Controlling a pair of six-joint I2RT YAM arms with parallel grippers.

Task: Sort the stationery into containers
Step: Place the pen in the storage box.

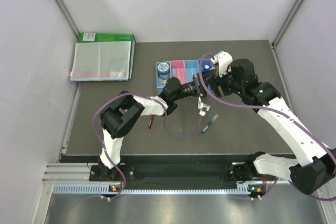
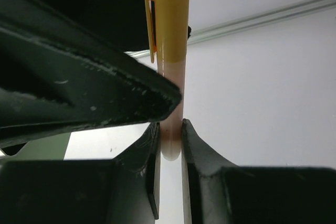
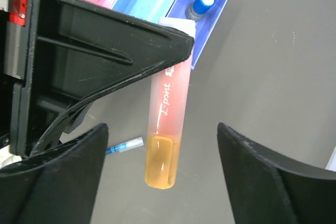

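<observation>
Left fingers (image 2: pixel 199 156) pinch the orange translucent highlighter (image 3: pixel 167 119) above the dark desk (image 1: pixel 236 140); right fingers (image 3: pixel 273 182) spread. Blue-and-white jar (image 1: pixel 164 68) and blue-capped bottle (image 1: pixel 207 65) sit in the translucent plastic bins (image 1: pixel 191 67); blue pen (image 1: pixel 209 125) and dark red pen (image 1: pixel 150 123) lie unsorted.

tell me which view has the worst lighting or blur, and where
Left wrist is worst: backlit by the bright wall, its fingers go near-black, though the orange highlighter is sharp. Right wrist: highlighter print legible, fingers at the bottom edge slightly soft. Top external: even light, sharp across the table.
</observation>
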